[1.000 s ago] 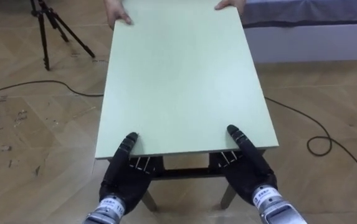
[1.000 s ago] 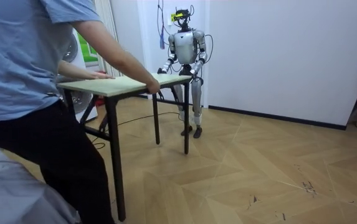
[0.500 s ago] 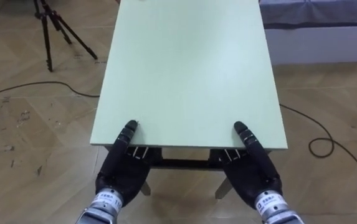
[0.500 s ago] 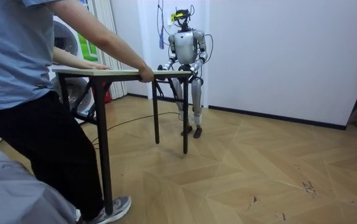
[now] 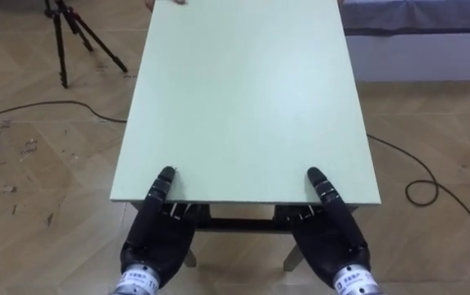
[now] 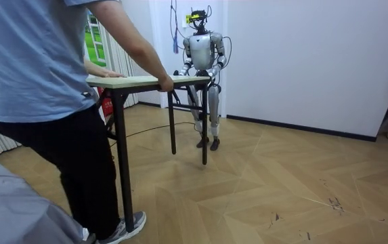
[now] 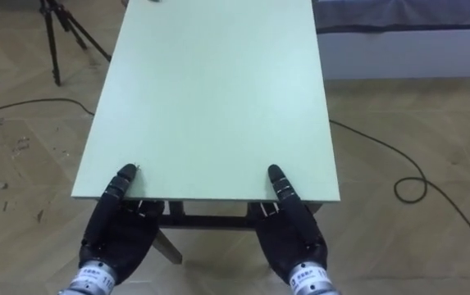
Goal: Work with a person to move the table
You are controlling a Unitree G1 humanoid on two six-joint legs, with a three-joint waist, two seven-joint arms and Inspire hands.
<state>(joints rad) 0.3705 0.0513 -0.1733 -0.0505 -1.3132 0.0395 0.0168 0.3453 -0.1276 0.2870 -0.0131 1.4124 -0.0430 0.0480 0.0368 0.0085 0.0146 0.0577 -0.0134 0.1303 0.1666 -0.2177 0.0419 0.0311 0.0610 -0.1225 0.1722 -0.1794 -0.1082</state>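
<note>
A tripod (image 5: 69, 37) stands at 11 o'clock of the desk (image 5: 247, 98), a bed (image 5: 431, 49) at 1 o'clock; open floor (image 5: 46, 180) at 9 o'clock.

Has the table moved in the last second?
Yes. In the room view the person's end of the table has risen against the white wall behind; its top now looks level.

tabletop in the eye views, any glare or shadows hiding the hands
Left eye view: no glare, the pale green tabletop is evenly lit, and the left hand and right hand stand out dark, thumbs over its near edge. Room view: soft even light, no hard shadows on the parquet floor.
</note>
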